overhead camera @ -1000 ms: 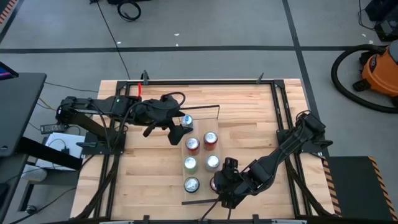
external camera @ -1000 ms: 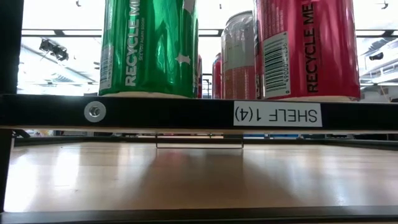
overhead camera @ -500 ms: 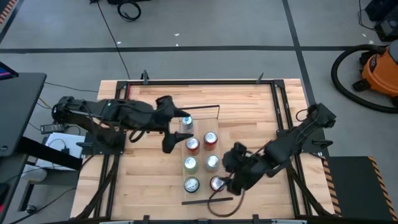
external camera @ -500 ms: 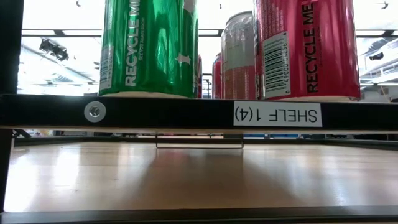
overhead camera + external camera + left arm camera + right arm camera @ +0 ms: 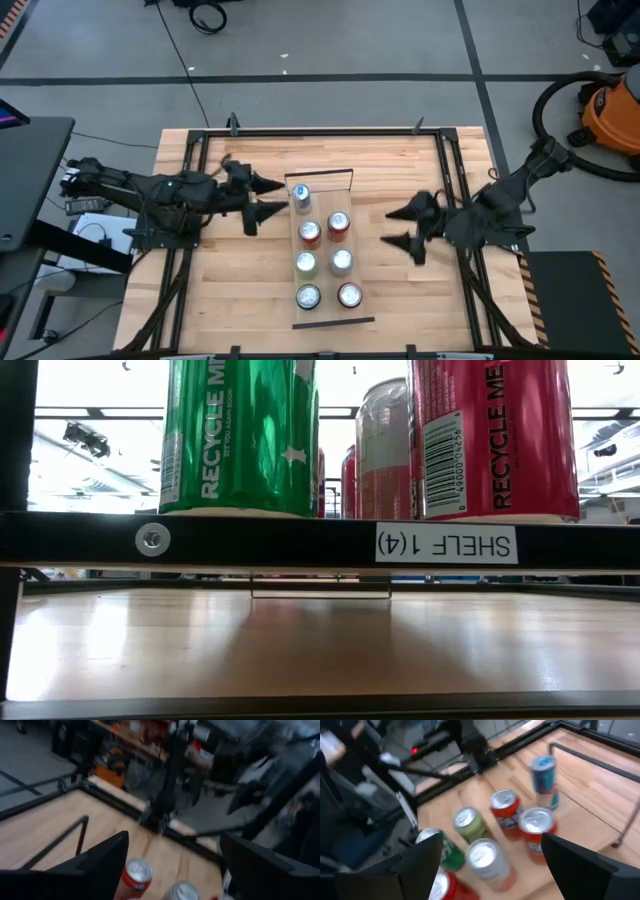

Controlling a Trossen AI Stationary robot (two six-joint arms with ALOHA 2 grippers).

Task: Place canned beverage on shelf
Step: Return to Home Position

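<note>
**On the shelf, seven cans standing; both arms have only to go home**

At the middle of the table (image 5: 230, 290), the shelf (image 5: 324, 312) holds seven cans (image 5: 341, 261), all upright. They stand in two rows, with the blue can (image 5: 300, 195) alone at the 12 o'clock end. The left gripper (image 5: 282, 197) sits at 9 o'clock of that blue can and close beside it. Its fingers are spread wide with nothing between them (its wrist view shows only a bare gap). The right gripper (image 5: 387, 228) hangs at 3 o'clock of the shelf, a little apart, also wide open and carrying nothing.

From where I stand the stocking looks done, and what remains is a clean retreat. The left arm has the least room, so I would draw it straight out toward 9 o'clock before any lift or swing. That keeps its fingertips off the blue can and the wire rail (image 5: 320, 172) next to it. The right arm can back toward 3 o'clock, unhurried, so that nothing gets knocked.
</note>
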